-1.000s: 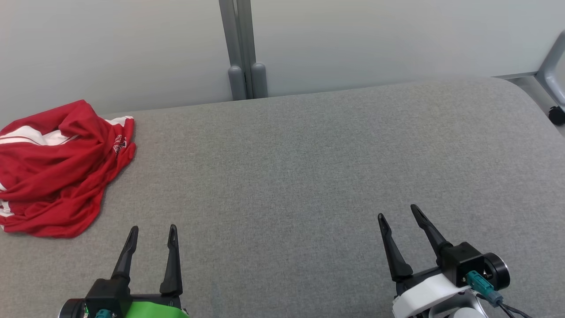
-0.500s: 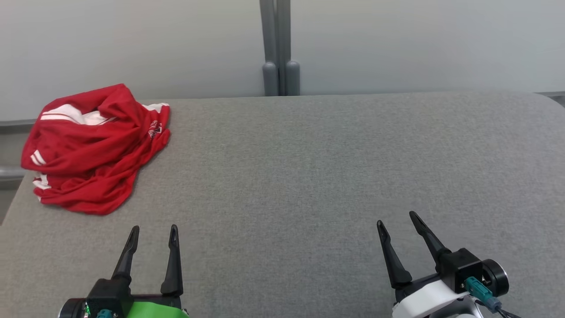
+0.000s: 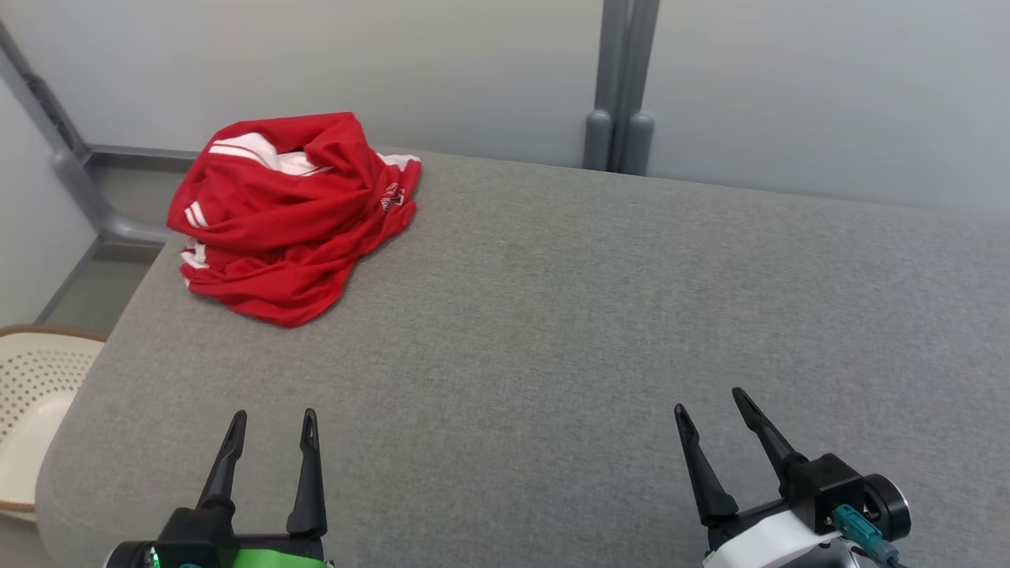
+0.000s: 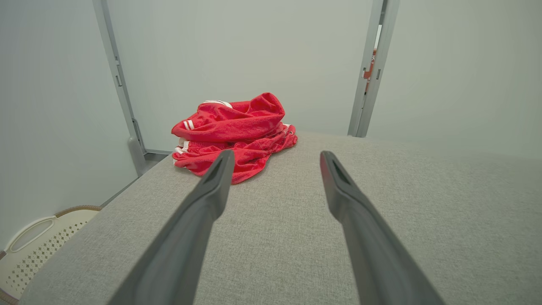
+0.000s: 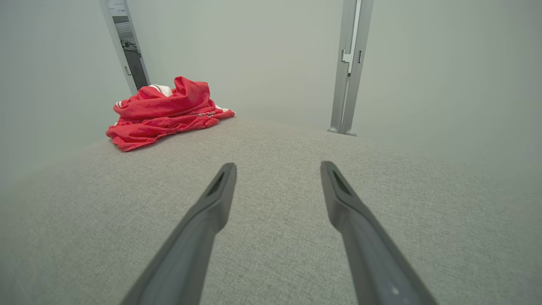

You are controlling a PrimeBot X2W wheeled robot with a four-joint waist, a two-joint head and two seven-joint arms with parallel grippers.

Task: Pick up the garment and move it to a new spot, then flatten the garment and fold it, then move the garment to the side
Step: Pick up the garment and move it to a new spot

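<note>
The garment point(image 3: 288, 213) is a red piece with white stripes, lying crumpled in a heap at the far left corner of the grey padded table point(image 3: 568, 315). The same red garment point(image 4: 235, 135) lies ahead of my left fingers in the left wrist view, and the garment point(image 5: 165, 112) sits far off to the upper left in the right wrist view. My left gripper point(image 3: 272, 416) hovers open near the table's front left, well short of the heap. At the front right my right gripper point(image 3: 710, 401) is open too, with nothing between its fingers.
A cream perforated basket point(image 3: 28, 394) stands on the floor past the table's left edge, and the basket point(image 4: 38, 241) shows at lower left in the left wrist view. Pale wall panels with a grey post point(image 3: 619, 87) close off the back.
The head camera has swung left, so the garment and the post slide right in the picture and the basket comes into view. Both grippers stay open in the same pose.
</note>
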